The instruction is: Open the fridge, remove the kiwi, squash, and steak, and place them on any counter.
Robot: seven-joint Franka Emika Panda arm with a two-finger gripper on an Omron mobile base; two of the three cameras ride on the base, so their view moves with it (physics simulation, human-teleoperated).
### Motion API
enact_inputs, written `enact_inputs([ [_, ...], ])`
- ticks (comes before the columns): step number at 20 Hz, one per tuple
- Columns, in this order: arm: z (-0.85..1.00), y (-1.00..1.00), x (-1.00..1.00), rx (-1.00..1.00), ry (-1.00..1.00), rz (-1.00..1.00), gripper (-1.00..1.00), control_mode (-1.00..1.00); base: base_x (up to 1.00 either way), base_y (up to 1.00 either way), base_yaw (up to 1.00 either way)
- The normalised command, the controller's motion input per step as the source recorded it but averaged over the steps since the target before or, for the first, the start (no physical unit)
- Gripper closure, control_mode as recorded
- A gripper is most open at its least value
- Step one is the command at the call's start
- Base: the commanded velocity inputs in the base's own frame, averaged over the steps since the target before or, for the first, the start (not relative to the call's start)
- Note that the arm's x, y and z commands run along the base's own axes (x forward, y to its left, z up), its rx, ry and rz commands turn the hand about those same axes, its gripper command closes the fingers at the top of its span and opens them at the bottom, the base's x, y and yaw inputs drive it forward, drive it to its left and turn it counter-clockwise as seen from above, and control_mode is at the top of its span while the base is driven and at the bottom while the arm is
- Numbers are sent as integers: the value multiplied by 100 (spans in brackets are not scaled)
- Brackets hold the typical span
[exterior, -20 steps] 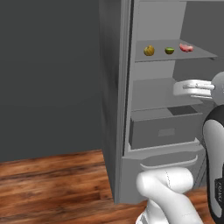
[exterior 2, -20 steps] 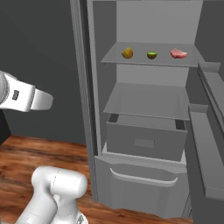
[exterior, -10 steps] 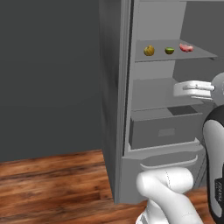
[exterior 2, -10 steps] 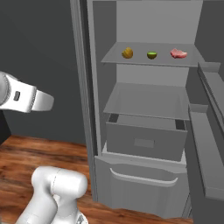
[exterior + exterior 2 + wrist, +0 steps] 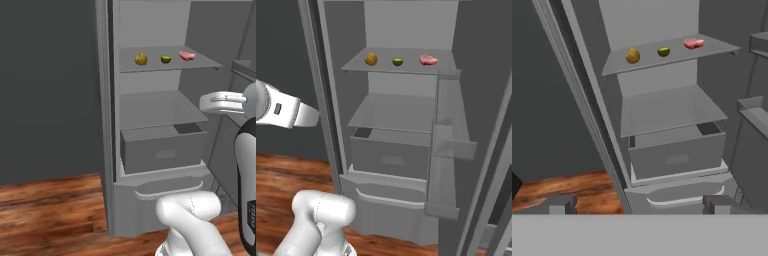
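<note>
With door swung wide to the right, fridge (image 5: 165, 150) stands open, grey inside. On upper shelf (image 5: 401, 67), in a row left to right: squash (image 5: 371, 59), kiwi (image 5: 397, 62), steak (image 5: 428, 60), each apart from its neighbour, all resting flat near shelf's middle depth. Below, bare second shelf (image 5: 160, 111), then closed drawer (image 5: 162, 152) with a dark gap at its far right corner. Door bins (image 5: 448, 150) hang on the open door at right. Gripper (image 5: 637, 204) held back from the fridge, near side, higher than the drawer front; fingertips (image 5: 562, 204) spread fully apart, grasping nothing. Wood floor (image 5: 50, 210) left of fridge, dark wall (image 5: 45, 85) behind.
</note>
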Motion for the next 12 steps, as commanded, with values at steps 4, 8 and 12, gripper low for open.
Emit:
enact_inputs([
  [4,0,0,0,0,0,0,-100,100,51,-2,0],
  [8,0,0,0,0,0,0,-100,100,67,-1,0],
  [12,0,0,0,0,0,0,-100,100,71,-19,-1],
])
